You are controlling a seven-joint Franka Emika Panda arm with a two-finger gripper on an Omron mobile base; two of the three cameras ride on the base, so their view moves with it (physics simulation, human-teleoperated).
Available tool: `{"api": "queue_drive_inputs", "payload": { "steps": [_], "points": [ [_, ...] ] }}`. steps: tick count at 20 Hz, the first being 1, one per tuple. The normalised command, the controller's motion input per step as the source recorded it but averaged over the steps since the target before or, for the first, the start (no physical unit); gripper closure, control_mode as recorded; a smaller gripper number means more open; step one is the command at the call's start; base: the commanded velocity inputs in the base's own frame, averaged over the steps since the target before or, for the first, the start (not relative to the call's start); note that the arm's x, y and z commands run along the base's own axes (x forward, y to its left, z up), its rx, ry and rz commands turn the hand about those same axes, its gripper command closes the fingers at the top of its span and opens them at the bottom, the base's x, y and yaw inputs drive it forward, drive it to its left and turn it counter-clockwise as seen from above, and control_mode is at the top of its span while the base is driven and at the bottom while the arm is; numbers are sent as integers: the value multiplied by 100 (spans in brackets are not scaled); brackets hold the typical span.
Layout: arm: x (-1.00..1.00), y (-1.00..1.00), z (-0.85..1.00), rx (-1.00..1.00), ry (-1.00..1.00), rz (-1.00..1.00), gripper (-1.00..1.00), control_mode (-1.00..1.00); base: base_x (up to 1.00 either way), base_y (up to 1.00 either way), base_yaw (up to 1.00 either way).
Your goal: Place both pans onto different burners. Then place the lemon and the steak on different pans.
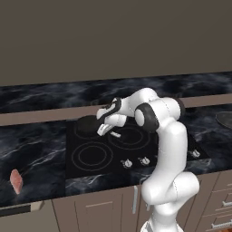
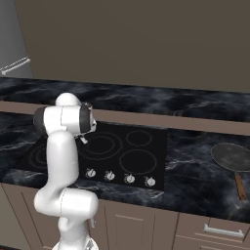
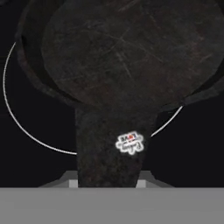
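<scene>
The smaller black pan (image 1: 86,123) lies over the back left burner (image 3: 26,131) of the black cooktop (image 1: 77,170); the hand view shows the burner's thin ring curving around it. My gripper (image 1: 107,128) is shut on the pan's handle (image 3: 111,144), which runs down between my fingertips (image 3: 70,181). The wider grey pan (image 2: 231,155) with its brown handle (image 2: 240,185) rests on the counter to the right of the cooktop. The steak (image 1: 16,180) is on the counter at the far left. The lemon is out of view.
Other burner rings (image 1: 93,155) (image 2: 138,161) are bare. Silver knobs (image 2: 110,175) line the cooktop's front edge. A brown ledge and dark marble backsplash (image 1: 54,95) run behind the counter. Cabinet drawers (image 2: 222,229) sit below.
</scene>
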Motion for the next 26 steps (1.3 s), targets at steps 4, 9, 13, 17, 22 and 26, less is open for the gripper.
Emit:
{"api": "queue_drive_inputs", "payload": {
  "steps": [4, 9, 13, 17, 22, 26],
  "points": [
    [-48, 28, 0, 0, 0, 7, 100, -100, 0, 0, 0],
    [-45, 21, -10, 0, 0, 5, 100, -100, 0, 0, 0],
    [-1, 0, -37, -5, 0, 0, -100, -100, 0, 0, 0],
    [11, 0, -61, -7, 3, 0, -100, -100, 0, 0, 0],
    [13, 0, -47, -6, 3, 0, -100, -100, 0, 0, 0],
    [0, 1, 0, 0, 0, 0, -100, -100, 0, 0, 0]
  ]
}}
